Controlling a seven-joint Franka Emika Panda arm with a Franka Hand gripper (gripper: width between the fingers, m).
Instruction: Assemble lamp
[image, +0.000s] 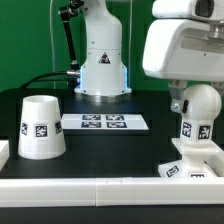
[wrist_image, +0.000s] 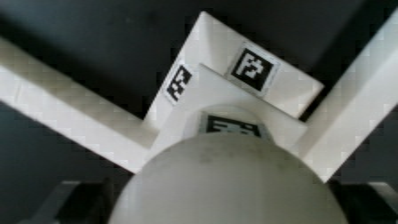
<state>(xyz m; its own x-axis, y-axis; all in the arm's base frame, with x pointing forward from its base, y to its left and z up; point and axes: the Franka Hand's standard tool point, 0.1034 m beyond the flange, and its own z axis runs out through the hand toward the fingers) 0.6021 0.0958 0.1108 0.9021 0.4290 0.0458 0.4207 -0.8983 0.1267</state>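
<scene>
White plastic lamp parts sit on a black table (image: 100, 150). On the exterior view's right, the round-topped bulb post (image: 196, 115) stands upright on the flared square base (image: 190, 165), near the white front rail (image: 120, 190). The gripper (image: 185, 97) sits just above and behind the post; its fingers grasp the round top. Far left stands the cone shade (image: 41, 127). Between them lies the marker board (image: 105, 122).
</scene>
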